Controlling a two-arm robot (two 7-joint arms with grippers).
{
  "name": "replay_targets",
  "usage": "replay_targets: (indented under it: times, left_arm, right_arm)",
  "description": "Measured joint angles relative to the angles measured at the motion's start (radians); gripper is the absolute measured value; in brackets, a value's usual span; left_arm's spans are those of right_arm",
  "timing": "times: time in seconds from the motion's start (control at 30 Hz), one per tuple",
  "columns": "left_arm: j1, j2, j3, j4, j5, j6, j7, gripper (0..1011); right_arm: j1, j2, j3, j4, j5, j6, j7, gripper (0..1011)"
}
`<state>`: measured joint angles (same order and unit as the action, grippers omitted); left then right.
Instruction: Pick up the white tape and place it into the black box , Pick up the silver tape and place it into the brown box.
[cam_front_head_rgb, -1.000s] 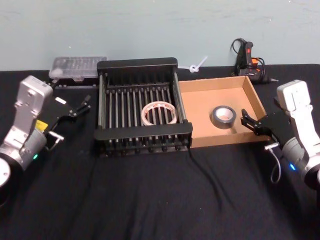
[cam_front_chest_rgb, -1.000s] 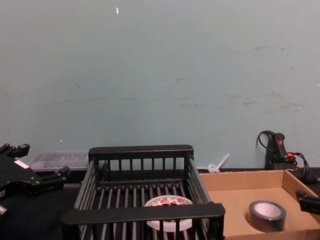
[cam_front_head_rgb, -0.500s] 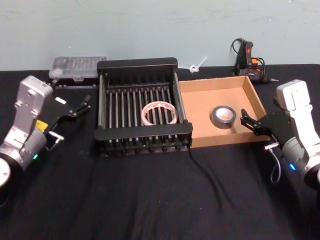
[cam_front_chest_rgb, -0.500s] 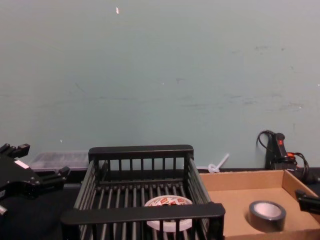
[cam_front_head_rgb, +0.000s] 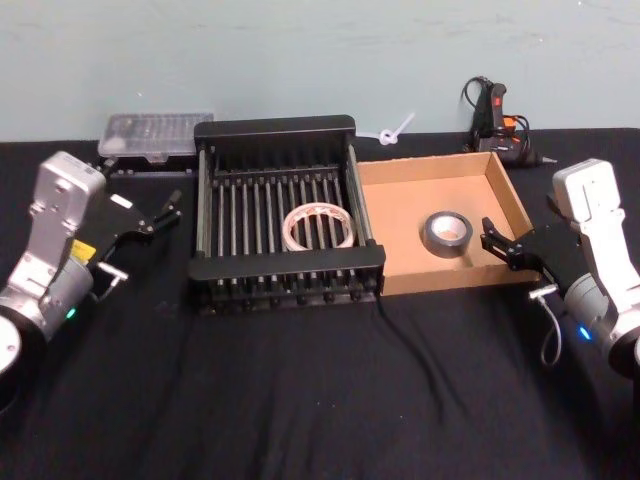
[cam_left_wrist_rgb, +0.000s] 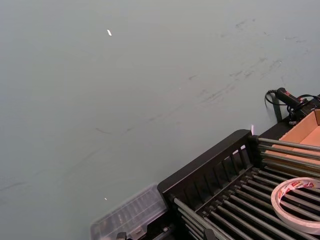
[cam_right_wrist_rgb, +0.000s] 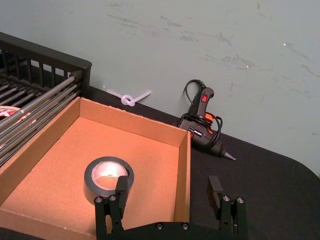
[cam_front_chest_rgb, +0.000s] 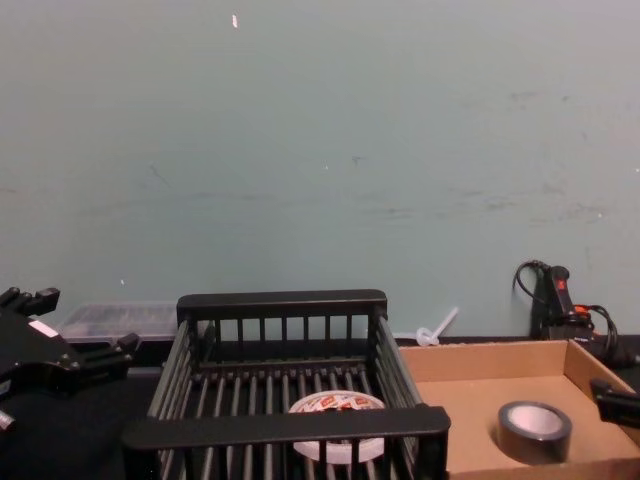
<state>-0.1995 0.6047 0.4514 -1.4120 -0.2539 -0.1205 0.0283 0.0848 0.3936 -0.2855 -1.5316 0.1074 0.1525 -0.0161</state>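
Both claws released and empty, right claw (cam_front_head_rgb: 503, 243) over the brown box's front right corner, left claw (cam_front_head_rgb: 150, 215) beside the black box (cam_front_head_rgb: 285, 263); silver tape (cam_front_head_rgb: 446, 231) in brown box, white tape (cam_front_head_rgb: 319, 227) in black, task looks done, only parking left.

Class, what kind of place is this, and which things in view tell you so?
Probably a workshop or lab bench: a black-clothed table against a bare wall, a glue gun with its cord, a clear parts case, and tape rolls sorted into boxes.
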Motion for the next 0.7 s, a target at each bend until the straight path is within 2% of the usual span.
replay_targets:
  times: [0.7]
  left_arm:
    - [0.000,0.000,0.000,0.000,0.000,0.000,0.000,1001]
  right_arm:
    - [0.000,0.000,0.000,0.000,0.000,0.000,0.000,1002]
